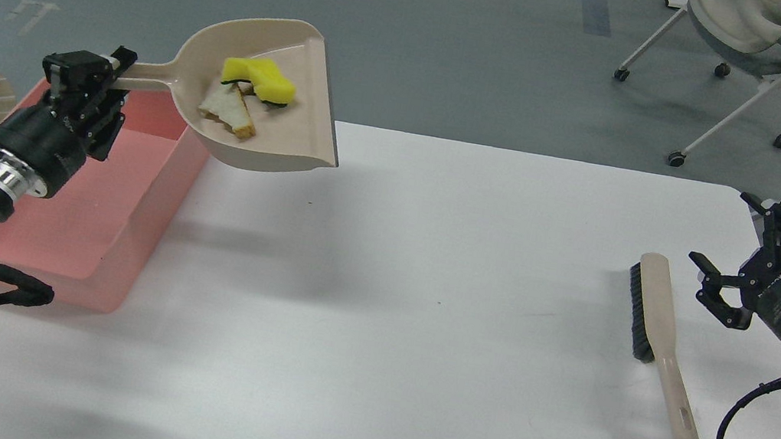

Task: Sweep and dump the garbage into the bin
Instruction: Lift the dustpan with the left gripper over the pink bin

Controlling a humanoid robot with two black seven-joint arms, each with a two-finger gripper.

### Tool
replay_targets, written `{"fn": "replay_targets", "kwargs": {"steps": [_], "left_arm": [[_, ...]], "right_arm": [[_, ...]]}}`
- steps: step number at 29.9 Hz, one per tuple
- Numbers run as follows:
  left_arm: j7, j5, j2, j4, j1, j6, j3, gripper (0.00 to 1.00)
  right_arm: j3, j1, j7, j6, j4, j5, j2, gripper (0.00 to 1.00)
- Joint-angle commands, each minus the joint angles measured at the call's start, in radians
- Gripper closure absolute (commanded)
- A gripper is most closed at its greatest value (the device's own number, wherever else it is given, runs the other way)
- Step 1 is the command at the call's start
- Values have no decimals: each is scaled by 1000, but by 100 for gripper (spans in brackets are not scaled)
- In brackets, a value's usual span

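Garbage rides in dustpan, held level above the surface beside pink bin by left fingers, seemingly clamping its handle; right fingers wide, brush released.

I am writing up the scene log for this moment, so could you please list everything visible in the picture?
Dustpan: one, beige, held up in the air over the table's left part, beside the bin.
Sponge piece: one, yellow with dark green backing, inside the dustpan.
Bread-like slice: one, off-white with tan edge, inside the dustpan beside the sponge piece.
Bin: one, pink, on the table's left side.
Brush: one, beige handle, black bristles, lying on the table at right.
Table: one, white.
Office chairs: two, pale grey, on the floor at upper right.
Left tool: one, black, shut on the dustpan handle.
Right tool: one, black, open, holding nothing, just right of the brush.
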Motion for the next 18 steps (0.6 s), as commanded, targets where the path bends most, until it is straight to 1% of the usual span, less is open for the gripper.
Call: {"fn": "replay_targets", "kwargs": {"steps": [1,4,10,12,15,18], "left_arm": [[-1,-1,24,10,95,-36,-103,95],[-1,-1,36,17,146,-66,-148,95],[-1,4,53,22,216,-68,-196,95],[-2,0,81,22,264,-71,-220,95],[-2,-1,95,23,294,-74,-248,95],[-4,-1,99,68,340,-89,-312,94]], "right_arm": [[9,-2,0,0,0,8,1,2],[11,-2,0,0,0,28,1,2],[12,-16,0,0,3,50,3,2],[26,-16,0,0,1,50,1,2],[37,-16,0,0,1,50,3,2],[40,-20,0,0,1,59,3,2]]}}
